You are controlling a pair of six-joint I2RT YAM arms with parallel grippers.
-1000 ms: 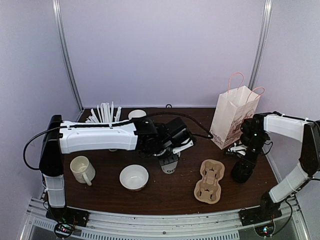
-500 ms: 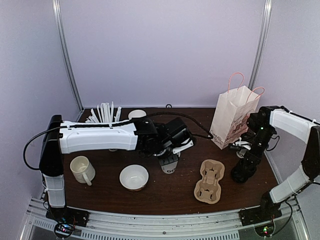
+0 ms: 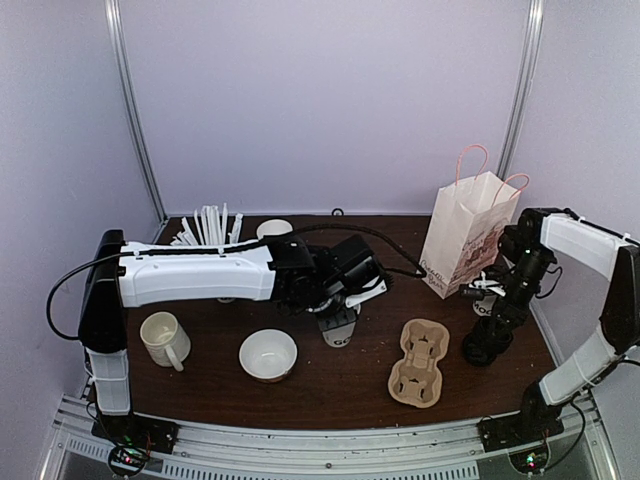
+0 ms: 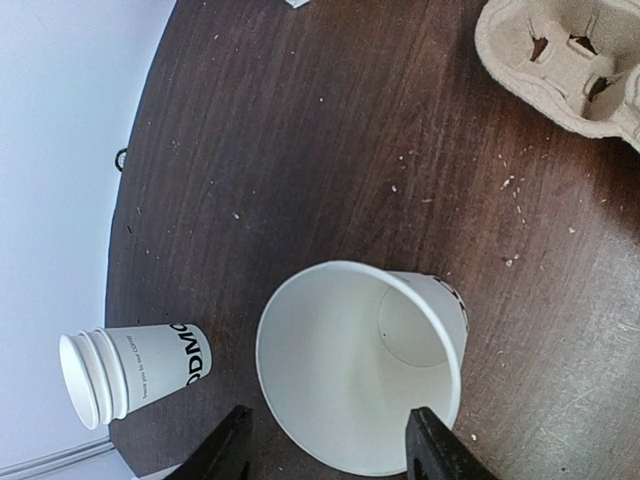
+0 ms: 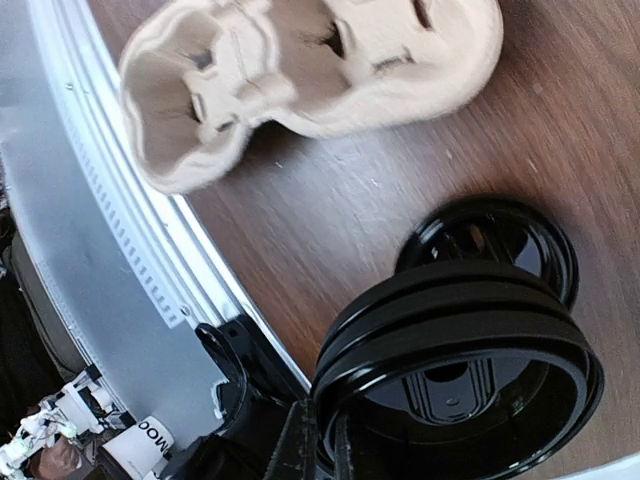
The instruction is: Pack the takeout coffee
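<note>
At the near right the right arm rises from its base, folds at the elbow and points the right gripper down at the table, just right of the carrier. Its fingers are pinched almost together on the rim of a glossy black lid, which in the wrist view partly covers a second lid lying flat on the dark wood. The held lid shows a doubled rim, and whether it is one lid or two nested cannot be told; the fingertips are lost in dark blur. The carrier is moulded tan pulp with two wells. At the near left sit a round white bowl and a handled mug. Further in, the left arm reaches level from the left base to mid-table, wrist bent down, with the left gripper straddling the cup, which stands upright and lidless left of the carrier. The jaws stand wide on either side of its mouth, and the frame edge cuts them off, so whether the pads press the wall cannot be told. The cup is thin white paper, tapered, with black letters low on its side, half hidden from above. Far back are a stack of paper cups, white sticks and, at the right, an upright paper bag with pink handles
</note>
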